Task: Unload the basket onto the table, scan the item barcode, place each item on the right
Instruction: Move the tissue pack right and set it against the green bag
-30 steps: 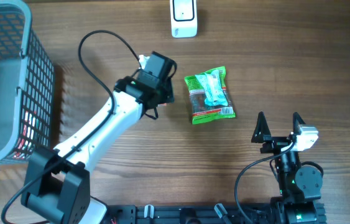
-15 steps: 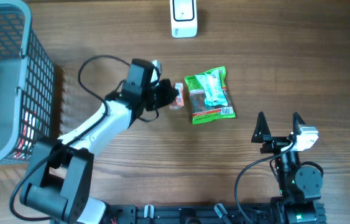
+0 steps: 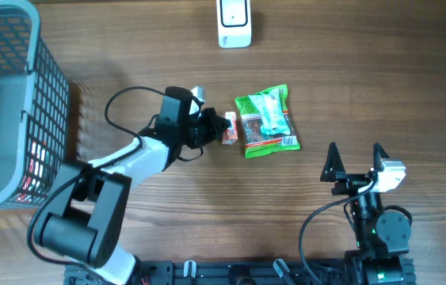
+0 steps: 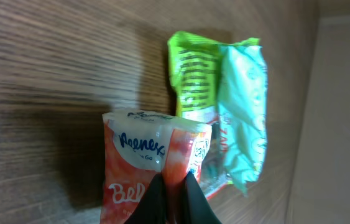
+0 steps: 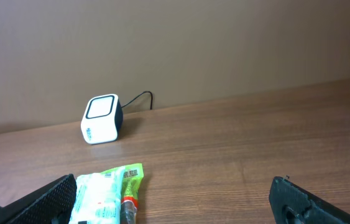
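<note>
My left gripper [image 3: 216, 127] [image 4: 173, 186] is shut on an orange and white Kleenex tissue pack [image 3: 230, 129] [image 4: 142, 155], pinching its near edge between both black fingers. The pack is low over the table, right beside the left edge of a green snack packet [image 3: 266, 120] [image 4: 224, 106] [image 5: 109, 190] that lies flat. I cannot tell whether the two touch. A white barcode scanner [image 3: 234, 22] [image 5: 102, 119] stands at the table's far edge. My right gripper [image 3: 356, 158] [image 5: 175, 208] stands open near the front right, nothing between its fingers.
A grey wire basket [image 3: 34, 55] fills the left side of the table and holds some items. The scanner's black cable [image 5: 138, 98] runs off behind it. A wall rises past the far edge of the table.
The left arm swung and tipped its wrist over, carrying the tissue pack rightwards until it sits next to the green packet. The right arm has stayed still.
</note>
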`<state>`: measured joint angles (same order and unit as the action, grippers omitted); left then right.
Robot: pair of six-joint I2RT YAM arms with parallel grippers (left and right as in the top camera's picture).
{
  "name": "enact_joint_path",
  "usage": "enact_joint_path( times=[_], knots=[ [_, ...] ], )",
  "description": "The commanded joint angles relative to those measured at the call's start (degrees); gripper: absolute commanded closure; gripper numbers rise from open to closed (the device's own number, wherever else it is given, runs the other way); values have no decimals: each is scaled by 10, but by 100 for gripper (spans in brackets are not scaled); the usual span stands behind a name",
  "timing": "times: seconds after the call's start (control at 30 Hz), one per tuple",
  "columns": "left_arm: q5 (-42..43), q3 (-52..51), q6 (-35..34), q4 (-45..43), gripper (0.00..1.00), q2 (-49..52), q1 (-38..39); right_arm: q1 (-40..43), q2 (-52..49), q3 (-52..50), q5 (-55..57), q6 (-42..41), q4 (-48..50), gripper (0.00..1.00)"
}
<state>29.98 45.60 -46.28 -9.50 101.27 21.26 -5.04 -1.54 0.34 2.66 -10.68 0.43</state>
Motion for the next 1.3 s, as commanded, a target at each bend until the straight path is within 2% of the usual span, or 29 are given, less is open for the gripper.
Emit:
enact_joint_path(
  times=[0.0, 0.67, 0.97, 1.17, 1.27],
  knots=[
    [11, -5, -9, -18, 96, 28, -5, 3, 2, 0, 7, -2, 3, 0],
    [1, -5, -23, -62, 96, 35, -5, 3, 2, 0, 7, -2, 3, 0],
    [-2, -5, -56, -79, 96, 49, -5, 3, 2, 0, 7, -2, 3, 0],
    [37, -5, -56, -129, 93, 49, -5, 3, 2, 0, 7, -2, 3, 0],
    [33, -5, -56, -121, 93, 49, -5, 3, 2, 0, 7, -2, 3, 0]
  ],
)
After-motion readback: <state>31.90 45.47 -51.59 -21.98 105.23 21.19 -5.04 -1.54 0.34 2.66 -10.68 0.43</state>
